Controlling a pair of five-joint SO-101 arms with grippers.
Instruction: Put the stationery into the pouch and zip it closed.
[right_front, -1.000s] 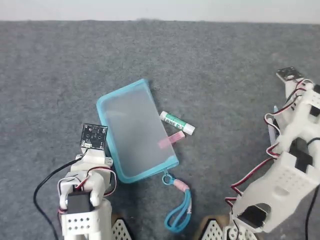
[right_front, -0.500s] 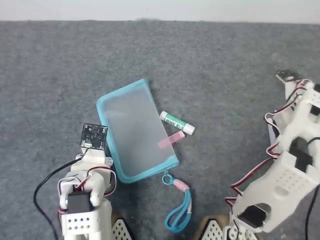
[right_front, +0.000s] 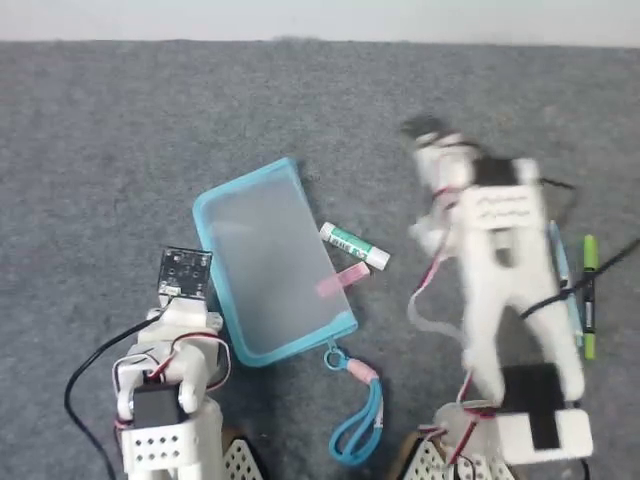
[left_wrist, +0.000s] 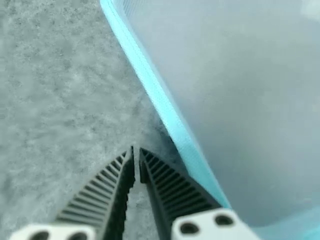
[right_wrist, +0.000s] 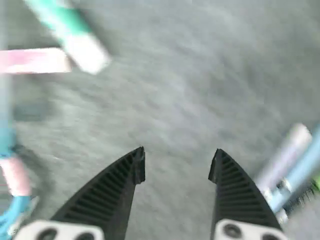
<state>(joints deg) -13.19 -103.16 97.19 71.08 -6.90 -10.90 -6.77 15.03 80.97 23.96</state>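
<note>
The translucent pouch (right_front: 268, 262) with a teal rim lies flat at the middle of the grey mat. By its right edge lie a green-and-white glue stick (right_front: 354, 245) and a pink piece (right_front: 343, 280). A blue pen (right_front: 560, 270) and a green marker (right_front: 588, 295) lie far right. My left gripper (left_wrist: 135, 151) is shut and empty, on the mat just beside the pouch's teal edge (left_wrist: 165, 110). My right gripper (right_wrist: 178, 155) is open over bare mat, with the glue stick (right_wrist: 70, 30) and pink piece (right_wrist: 32, 60) ahead of it and the pens (right_wrist: 295, 165) to one side.
A teal wrist strap (right_front: 358, 420) with a pink sleeve (right_front: 361, 371) trails from the pouch's near corner. The right arm (right_front: 490, 230) stands between the glue stick and the pens. Open mat lies behind the pouch.
The right arm has swung from the right edge toward the middle, uncovering the pens. The left arm, pouch and glue stick have not moved.
</note>
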